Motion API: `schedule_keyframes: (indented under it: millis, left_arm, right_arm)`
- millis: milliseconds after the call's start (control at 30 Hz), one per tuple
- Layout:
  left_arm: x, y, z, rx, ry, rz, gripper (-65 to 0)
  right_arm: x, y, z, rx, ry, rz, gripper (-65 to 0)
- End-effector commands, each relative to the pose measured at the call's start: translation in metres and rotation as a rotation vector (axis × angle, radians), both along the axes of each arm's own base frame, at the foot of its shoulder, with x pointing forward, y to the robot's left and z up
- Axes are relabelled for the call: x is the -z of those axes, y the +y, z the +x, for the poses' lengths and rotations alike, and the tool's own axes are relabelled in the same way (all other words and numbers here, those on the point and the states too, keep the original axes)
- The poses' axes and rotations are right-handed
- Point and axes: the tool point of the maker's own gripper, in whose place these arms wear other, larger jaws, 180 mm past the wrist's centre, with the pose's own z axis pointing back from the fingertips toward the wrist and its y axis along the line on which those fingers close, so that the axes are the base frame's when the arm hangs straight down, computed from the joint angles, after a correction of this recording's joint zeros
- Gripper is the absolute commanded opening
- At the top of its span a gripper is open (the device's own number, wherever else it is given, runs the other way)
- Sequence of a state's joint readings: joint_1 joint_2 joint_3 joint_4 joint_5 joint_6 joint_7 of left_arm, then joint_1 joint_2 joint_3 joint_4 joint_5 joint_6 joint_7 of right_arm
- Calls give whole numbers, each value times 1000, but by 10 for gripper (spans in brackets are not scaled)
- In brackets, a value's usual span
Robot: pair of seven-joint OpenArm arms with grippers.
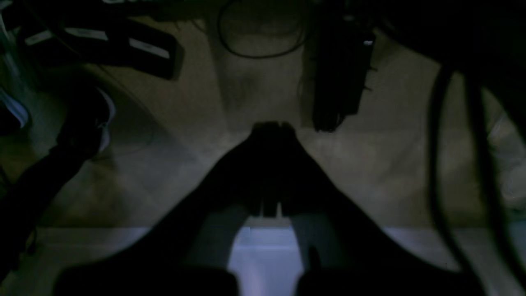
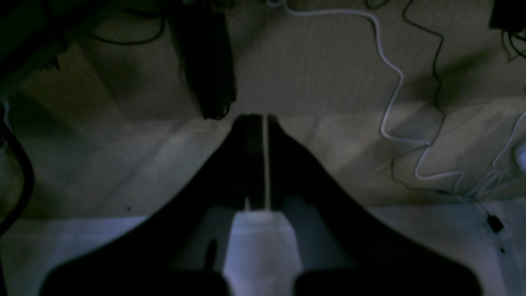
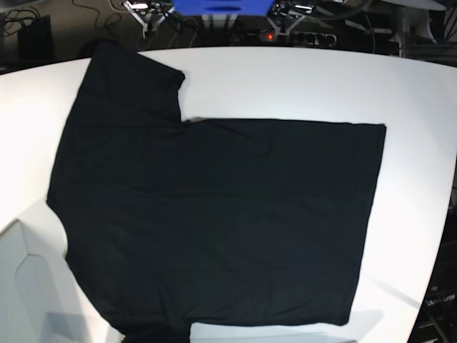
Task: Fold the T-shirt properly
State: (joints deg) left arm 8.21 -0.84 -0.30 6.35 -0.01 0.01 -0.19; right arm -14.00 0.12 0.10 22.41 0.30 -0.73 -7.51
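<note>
the t-shirt (image 3: 214,214) is cut off at the base view's bottom edge.

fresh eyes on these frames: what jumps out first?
The black T-shirt spread flat across most of the white table in the base view, one sleeve toward the far left. No arm over it: both wrist views show a shut gripper, left and right, above carpet strewn with cables.

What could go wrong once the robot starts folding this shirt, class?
1. The T-shirt is plain black, so seams and edges are hard to see and a grab may miss.
2. One sleeve reaches the table rim, so pulling could drag it off.
3. The left gripper and right gripper are shut, so they must open first.
</note>
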Motion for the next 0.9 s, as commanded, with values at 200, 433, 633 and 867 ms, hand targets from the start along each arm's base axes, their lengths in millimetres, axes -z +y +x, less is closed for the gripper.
schedule_keyframes:
  millis: [200,433,633,867]
  left_arm:
    - [-33,26,-34,38,-125,28,-650]
    - [-91,43,-30,111,-283,33,-650]
    - [-156,50,-13,90,-418,-14,-650]
    - [-222,58,23,58,-548,-86,-650]
  right_arm:
    - [-29,7,-32,7,-25,19,-650]
    - [-76,2,-35,6,-143,7,-650]
    - [-135,-5,-34,2,-252,-11,-650]
    - [-218,-15,5,-36,-436,-31,-650]
